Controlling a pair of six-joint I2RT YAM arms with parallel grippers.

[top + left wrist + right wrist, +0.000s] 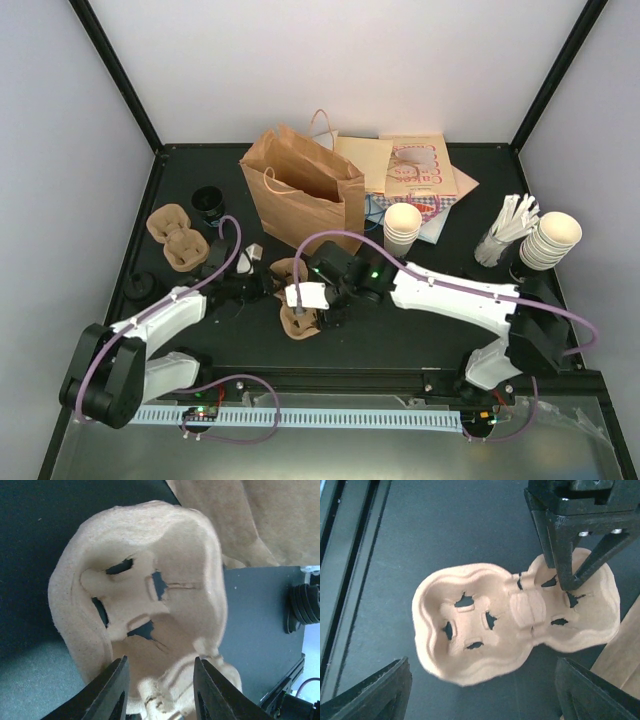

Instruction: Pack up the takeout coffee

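1. Takeout coffee cannot be singled out overhead; only stacked cups (403,228) stand well beyond the carrier (297,326).
2. Left gripper (160,680) straddles the carrier's rim. Whether it is clamped cannot be told; it should pinch squarely.
3. Right gripper (482,680) hangs spread and empty above the carrier, and should keep clear.

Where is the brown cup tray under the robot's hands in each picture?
Top external: the cup tray lies near the middle, in front of the bag, partly covered by the arms.
Left wrist: it fills most of the picture.
Right wrist: it lies flat in the centre.
Shared landmark: the brown paper bag, beside the tray in every view.
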